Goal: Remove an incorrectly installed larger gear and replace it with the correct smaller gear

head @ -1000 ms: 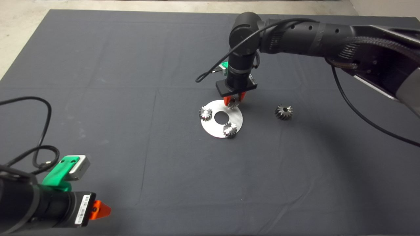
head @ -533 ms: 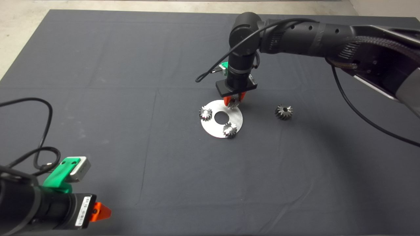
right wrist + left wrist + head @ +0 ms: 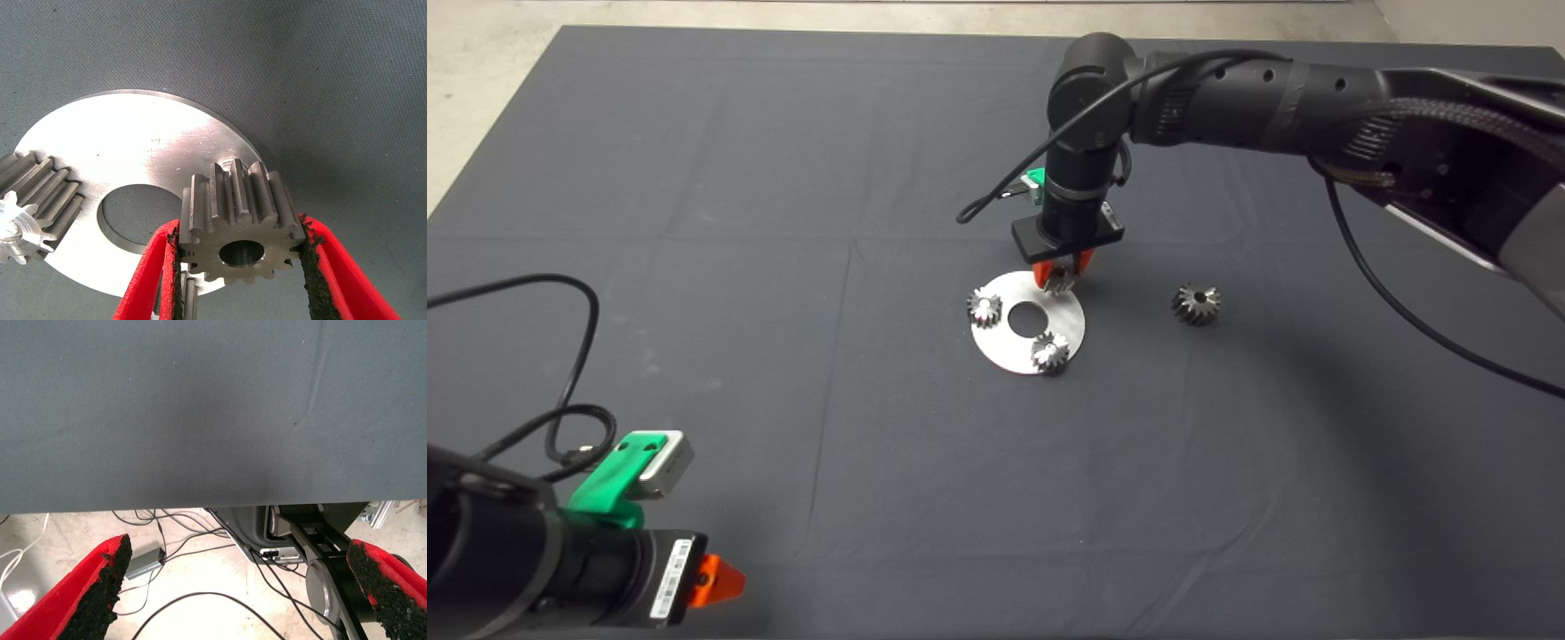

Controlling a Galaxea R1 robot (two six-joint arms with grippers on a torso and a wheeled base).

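My right gripper [image 3: 1062, 272] is shut on the smaller gear [image 3: 1060, 283], a dark steel spur gear with straight teeth, and holds it at the far rim of the round metal plate [image 3: 1014, 348]. In the right wrist view the smaller gear [image 3: 233, 197] sits between my red fingers [image 3: 150, 273], just over the plate [image 3: 147, 143]. Two more small gears [image 3: 983, 308] [image 3: 1050, 352] stand on the plate. The larger gear [image 3: 1197, 303], with slanted teeth, lies on the mat to the right of the plate. My left gripper [image 3: 716, 578] is parked at the lower left, open and empty.
The plate has a round centre hole [image 3: 1027, 314]. A black cable [image 3: 560, 356] loops over the mat near the left arm. The left wrist view shows the mat's edge [image 3: 200, 500] and the floor with cables beyond it.
The left arm has shifted a little to the right and down at the lower left. The right gripper and the gear it holds have barely moved.
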